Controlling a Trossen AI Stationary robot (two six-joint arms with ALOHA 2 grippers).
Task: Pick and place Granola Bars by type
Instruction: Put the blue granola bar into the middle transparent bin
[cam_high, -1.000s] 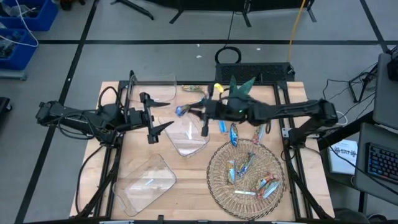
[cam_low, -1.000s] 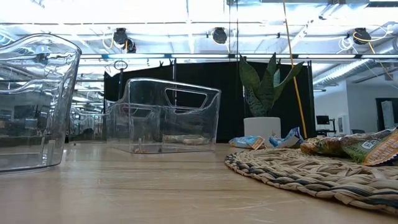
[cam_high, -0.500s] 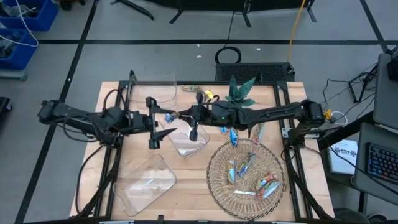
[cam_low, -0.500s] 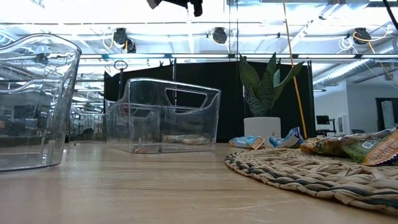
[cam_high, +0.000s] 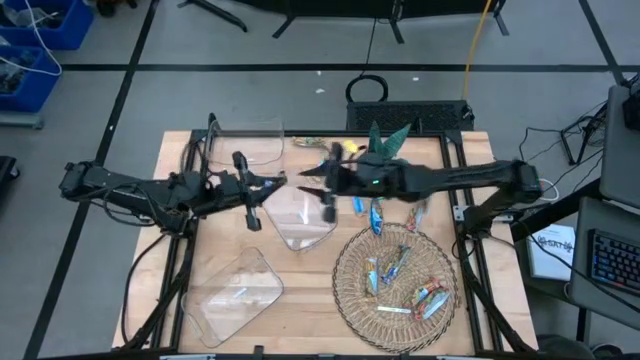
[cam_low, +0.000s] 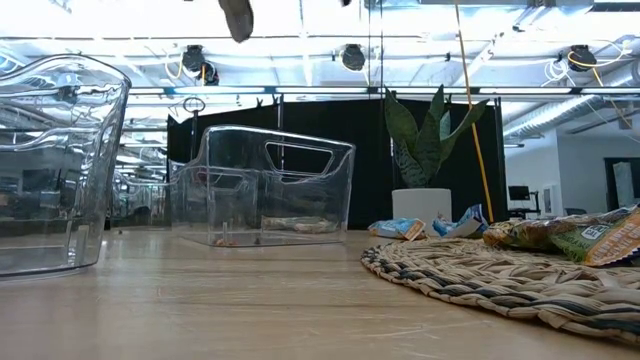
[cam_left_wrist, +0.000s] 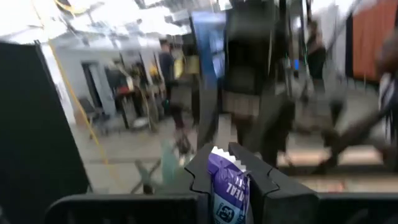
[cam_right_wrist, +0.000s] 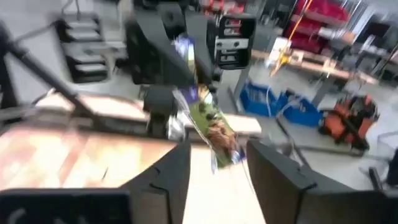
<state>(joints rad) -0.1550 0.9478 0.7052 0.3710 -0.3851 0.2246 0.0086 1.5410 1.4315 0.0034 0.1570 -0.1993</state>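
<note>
A granola bar in a purple-blue and green wrapper hangs in the air above the middle clear bin. My left gripper is shut on it and reaches in from the table's left. Facing it, my right gripper is open. In its wrist view its fingers stand on either side of the bar's free end without touching it. Several more bars lie on a round woven mat. A few lie on the table beside it. My left gripper pinches the bar between its two fingers, with the crimped wrapper end showing past the fingertips. The fingers come in level from the table's left. The bar is lifted clear and sticks out toward the right arm, slanting downward.
A clear bin stands at the far left and another at the near left. A potted plant stands at the far edge, behind the right arm. The low view shows the bins and the mat's rim.
My right gripper carried the bar toward the table's left and met my left gripper above the middle bin. The bar has passed to the left gripper. My right gripper has let go and drawn back toward the table's right.
</note>
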